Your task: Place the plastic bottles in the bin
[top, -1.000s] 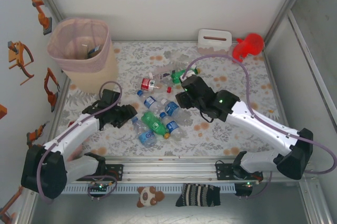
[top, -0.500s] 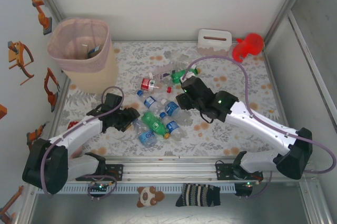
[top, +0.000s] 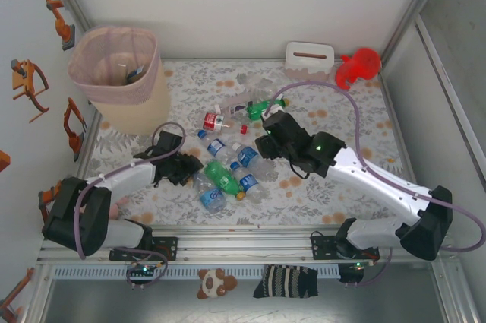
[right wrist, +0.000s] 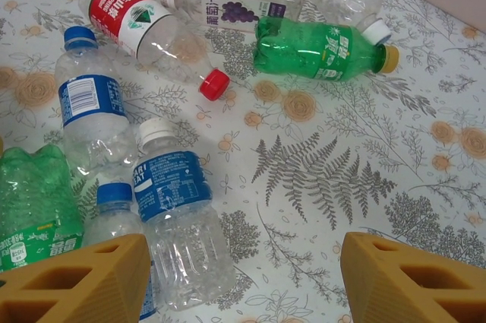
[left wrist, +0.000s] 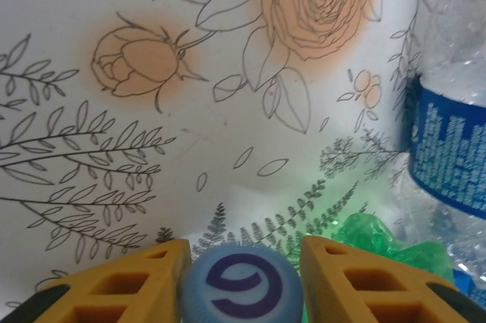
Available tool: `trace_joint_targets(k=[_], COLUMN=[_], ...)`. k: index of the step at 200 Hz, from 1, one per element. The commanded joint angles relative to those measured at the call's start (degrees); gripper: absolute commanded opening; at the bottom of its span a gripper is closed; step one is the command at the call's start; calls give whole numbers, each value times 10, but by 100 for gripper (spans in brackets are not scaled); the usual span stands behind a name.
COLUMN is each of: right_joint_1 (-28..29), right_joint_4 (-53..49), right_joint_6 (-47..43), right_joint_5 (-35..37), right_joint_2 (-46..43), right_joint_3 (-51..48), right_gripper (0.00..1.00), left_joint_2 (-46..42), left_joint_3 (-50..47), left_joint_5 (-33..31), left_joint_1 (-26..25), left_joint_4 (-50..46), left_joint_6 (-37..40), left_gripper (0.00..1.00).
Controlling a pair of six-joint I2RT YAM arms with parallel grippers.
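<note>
Near the front, right of the bin [top: 140, 114], the left hand [left wrist: 244, 253] was closing on the blue cap [left wrist: 241, 292] of a clear bottle [top: 200, 181]. Beyond, the right hand [right wrist: 244, 262] hung open over plastic bottles [top: 225, 157] strewn across the bench [top: 342, 110], further right of the bin. Few items lay inside it, so most of the job seemed left.

Bright, soft, even light falls from above on the table [top: 342, 110]; shadows are pale, without hard edges, also at the foot of the bin [top: 143, 114]. The white wall [top: 228, 4] behind the bin is not overexposed. In the left wrist view the very near bottle cap [left wrist: 243, 289] and blue label [left wrist: 448, 156] are slightly blurred. The right wrist view is sharp, with small glints on the clear bottles [right wrist: 178, 209].
</note>
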Motion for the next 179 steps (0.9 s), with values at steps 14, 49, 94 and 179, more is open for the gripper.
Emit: trace_joint_targets(k=[14,49,94,179], right_joint_1=[-3,-3,-4,-8], right_joint_4=[-6,-7,-7,-8], right_joint_6=[14,14,10,-4], right_joint_5=[26,30,36,50], right_joint_2=[-21,-25,-27,-36], right_joint_3=[-9,-11,-11,-6], right_gripper=[66,66,66,67], left_joint_2=[0,-29,-88,-132], left_joint_3=[31,65,154,362], left_joint_5=[-14,-38,-101,-198], left_joint_1=[-2,-1,0,9], left_joint_4=[-18,-91,-222,-277], left_joint_6=[24,62,162,410], left_gripper=[32,28,24,10])
